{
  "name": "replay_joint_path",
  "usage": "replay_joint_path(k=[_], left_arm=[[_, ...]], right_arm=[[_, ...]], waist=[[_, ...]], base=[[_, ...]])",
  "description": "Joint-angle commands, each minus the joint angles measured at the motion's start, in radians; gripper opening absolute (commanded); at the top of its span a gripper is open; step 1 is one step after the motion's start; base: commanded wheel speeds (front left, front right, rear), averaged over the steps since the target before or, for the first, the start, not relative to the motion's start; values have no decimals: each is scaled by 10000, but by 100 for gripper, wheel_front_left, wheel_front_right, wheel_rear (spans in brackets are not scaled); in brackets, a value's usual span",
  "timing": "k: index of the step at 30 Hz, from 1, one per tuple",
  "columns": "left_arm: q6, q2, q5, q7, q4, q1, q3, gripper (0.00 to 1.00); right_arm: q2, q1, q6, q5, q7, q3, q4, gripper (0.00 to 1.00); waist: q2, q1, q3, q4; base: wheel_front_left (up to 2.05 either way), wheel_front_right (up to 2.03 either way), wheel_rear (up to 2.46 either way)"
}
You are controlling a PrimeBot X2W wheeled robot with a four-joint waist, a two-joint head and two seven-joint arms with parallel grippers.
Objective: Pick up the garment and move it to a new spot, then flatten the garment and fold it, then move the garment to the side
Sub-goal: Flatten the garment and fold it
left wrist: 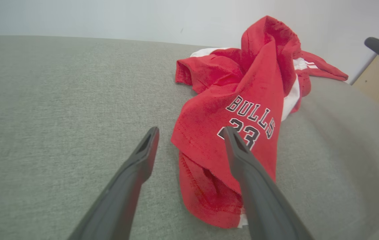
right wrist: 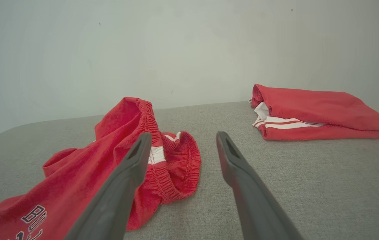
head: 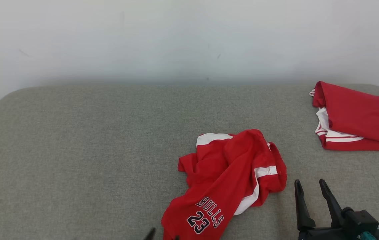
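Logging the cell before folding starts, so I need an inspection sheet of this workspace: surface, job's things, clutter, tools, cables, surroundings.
Surface: grey fabric-covered table, rounded corners, no stains seen.
Job's things: crumpled red shorts, "BULLS 23" print facing up, right of centre near the front edge.
Clutter: folded red garment at the far right, apart from the shorts.
Tools: left tool open at the shorts' printed end; right tool open, right of the shorts; both hold nothing.
Cables: nothing seen.
Surroundings: white wall behind the table.
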Motion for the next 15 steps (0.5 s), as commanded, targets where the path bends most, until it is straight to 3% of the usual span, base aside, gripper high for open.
replay_joint_path(k=[1, 15], left_arm=[[-12, 86, 38, -20, 65, 162, -351, 100], [-10, 695, -1492, -20, 1143, -537, -2776, 100]], right_arm=[[81, 131, -19, -72, -49, -32, -82, 100], [277, 80, -19, -301, -49, -78, -207, 100]], waist=[[0, 0, 31, -47], [0, 0, 325, -294]], base=[[0, 0, 0], [0, 0, 0]])
